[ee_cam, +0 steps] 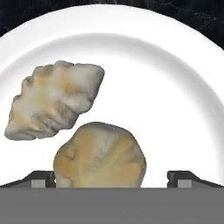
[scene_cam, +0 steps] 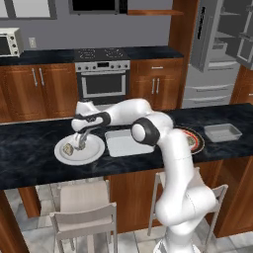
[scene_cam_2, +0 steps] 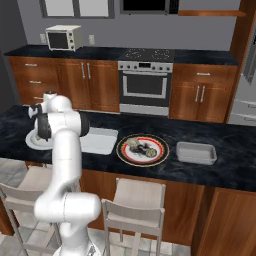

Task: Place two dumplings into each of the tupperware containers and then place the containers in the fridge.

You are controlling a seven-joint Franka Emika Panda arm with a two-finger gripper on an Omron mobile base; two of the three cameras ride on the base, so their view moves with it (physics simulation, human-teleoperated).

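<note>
Dumplings, two lumpy beige-tan pieces [ee_cam: 99,155], lie on the round white plate [ee_cam: 175,87]; the nearer one sits directly between the released gripper [ee_cam: 112,177] fingertips, the ridged other just beyond it.

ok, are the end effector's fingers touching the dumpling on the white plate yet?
Apart. In the hand view the finger tips stand wide on either side of the nearer dumpling, with white plate visible between the right tip and it.

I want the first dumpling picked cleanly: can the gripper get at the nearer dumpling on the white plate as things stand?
Probably yes. The open gripper hangs right over the nearer dumpling, one tip on each side of it. The second dumpling lies apart, and nothing on the white plate blocks the way down.
</note>
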